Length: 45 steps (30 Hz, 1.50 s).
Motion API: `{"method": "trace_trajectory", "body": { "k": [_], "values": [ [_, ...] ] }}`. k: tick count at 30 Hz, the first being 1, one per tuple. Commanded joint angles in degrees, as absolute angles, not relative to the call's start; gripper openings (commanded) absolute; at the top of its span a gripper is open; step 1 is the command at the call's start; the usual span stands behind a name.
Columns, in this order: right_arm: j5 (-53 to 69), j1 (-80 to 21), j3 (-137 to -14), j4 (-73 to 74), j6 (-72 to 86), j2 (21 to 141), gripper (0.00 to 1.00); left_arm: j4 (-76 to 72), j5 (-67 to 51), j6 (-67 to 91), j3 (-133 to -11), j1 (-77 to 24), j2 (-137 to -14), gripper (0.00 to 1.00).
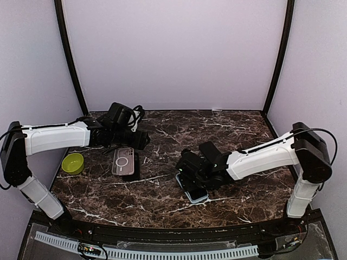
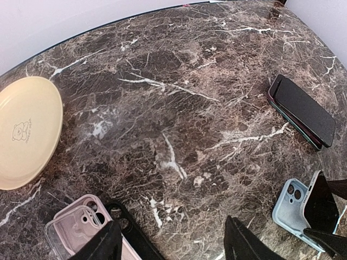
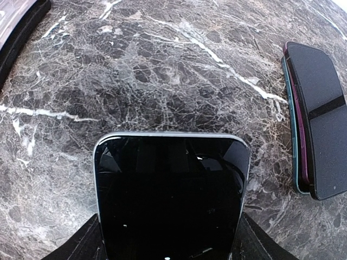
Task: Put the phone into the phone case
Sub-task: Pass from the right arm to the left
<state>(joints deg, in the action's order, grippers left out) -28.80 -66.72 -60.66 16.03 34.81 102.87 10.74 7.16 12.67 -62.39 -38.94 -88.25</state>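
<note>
Currently the right gripper (image 3: 171,241) is closed on the phone (image 3: 171,189), one finger on each long edge, screen up. This side grip leaves the back free, probably so it can drop into a shell. In the left wrist view the phone stands tilted, its lower end touching a blue case (image 2: 290,208) lying flat on the table (image 1: 227,130), toward 5 o'clock from table centre. Judged from that tilt, seating has begun but the phone is not yet pressed home.

The left gripper (image 2: 173,246) hangs with fingers spread and nothing between them, near 9 o'clock, above the spare cases and apart from the work.

Count:
- Phones in grip: one.
- Single cases: three. Blue case, clear case (image 1: 122,161), black case (image 1: 133,168); the last two touch.
- Dark stack (image 3: 317,119), at 2 o'clock from the phone: one; about three layers can be counted.
- Dish (image 1: 72,162): one, far 9 o'clock.
</note>
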Motion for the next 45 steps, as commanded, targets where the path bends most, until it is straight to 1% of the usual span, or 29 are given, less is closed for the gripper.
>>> {"method": "trace_trajectory", "body": {
  "k": [1,9,16,21,33,35,39,45],
  "values": [
    [-30.60,-66.99,-61.82,14.66,34.99,102.16,0.21,10.22,7.66,12.04,-61.69,-39.11,-86.54,0.66],
    [-32.01,-67.73,-63.53,18.59,36.32,102.54,0.21,10.53,8.14,11.92,-61.90,-39.04,-86.69,0.66],
    [-32.78,-68.19,-63.74,19.12,36.37,103.47,0.21,10.22,8.87,11.85,-61.55,-39.11,-85.99,0.65],
    [-29.75,-68.47,-62.23,18.17,35.02,104.15,0.22,10.21,9.27,11.74,-61.57,-39.03,-85.64,0.66],
    [-26.71,-68.41,-62.14,19.76,33.15,105.03,0.23,10.04,8.76,11.78,-61.54,-39.10,-85.45,0.66],
    [-26.52,-68.14,-62.35,18.21,30.97,102.75,0.22,9.99,8.83,11.73,-61.56,-39.04,-85.40,0.65],
    [-27.12,-67.38,-62.16,13.12,21.79,95.71,0.22,9.71,8.66,11.42,-61.44,-39.11,-85.37,0.65],
    [-28.09,-67.15,-56.45,3.91,10.55,85.31,0.23,8.93,6.47,10.63,-61.42,-39.08,-84.52,0.66]
  ]
}}
